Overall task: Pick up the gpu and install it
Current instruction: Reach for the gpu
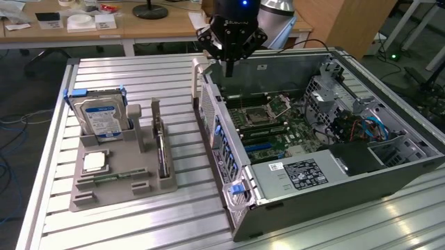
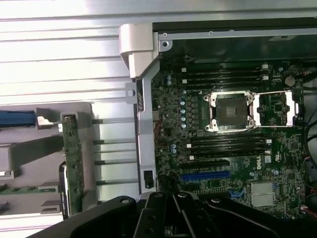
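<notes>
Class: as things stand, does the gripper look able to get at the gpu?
Probably yes: the gpu stands on edge in its grey holder, nothing above it, though the gripper hangs shut.

you have bright, even light from above. the table [image 1: 139, 219] glares toward its near corner on the exterior view's right, and in the wrist view its slats wash out white. the case [image 1: 347, 192] is dim and shadowed inside; the gripper [image 2: 173, 198] reads as an underlit black mass.
</notes>
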